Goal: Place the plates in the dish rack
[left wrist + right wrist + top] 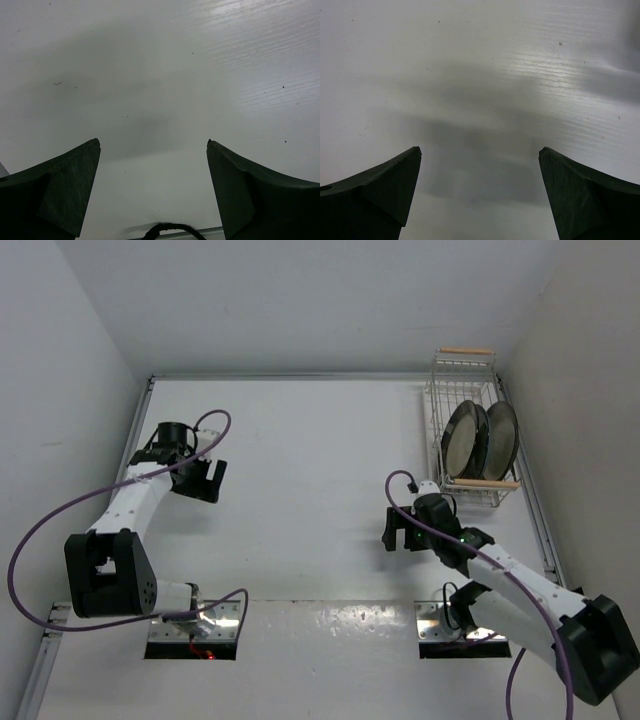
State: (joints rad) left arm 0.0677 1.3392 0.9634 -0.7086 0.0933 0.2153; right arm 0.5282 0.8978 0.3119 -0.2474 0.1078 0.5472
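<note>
The dish rack (463, 368), a white wire basket with wooden bar handles, stands at the back right of the table. Plates stand on edge inside it, leaning together: a dark-rimmed one with a cream centre (460, 436) and a grey one (502, 438) behind it. How many stand between them I cannot tell. My left gripper (205, 481) (153, 142) hangs open over bare table on the left side, far from the rack. My right gripper (399, 529) (480, 149) is open too, just in front and left of the rack's near end. Both wrist views show white table between the fingers.
White walls close in the table on the left, back and right, and the rack sits close against the right wall. A purple cable (60, 515) loops off the left arm, and another (520, 585) runs along the right arm.
</note>
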